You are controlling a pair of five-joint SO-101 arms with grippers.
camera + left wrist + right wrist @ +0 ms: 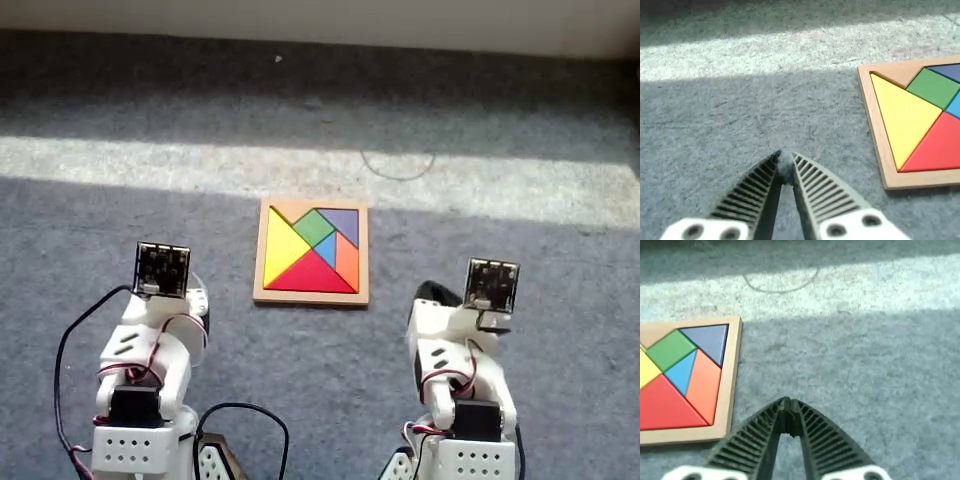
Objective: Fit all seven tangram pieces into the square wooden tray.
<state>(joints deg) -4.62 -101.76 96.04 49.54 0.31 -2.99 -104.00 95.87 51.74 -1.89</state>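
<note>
The square wooden tray (260, 290) lies on the grey carpet between my two arms. Coloured pieces sit flat inside it: a yellow triangle (282, 250), a red triangle (312, 275), a green square (313, 228), a light blue triangle (327, 248), a purple triangle (343, 222) and an orange piece (347, 258). A bare wood triangle (292, 211) shows in the tray's far left corner. My left gripper (785, 160) is shut and empty over carpet, left of the tray (875, 130). My right gripper (787, 404) is shut and empty, right of the tray (730, 390).
A band of sunlight (150, 165) crosses the carpet beyond the tray. A thin looped wire or thread (398, 168) lies in it. Black cables (70, 340) trail beside the left arm's base.
</note>
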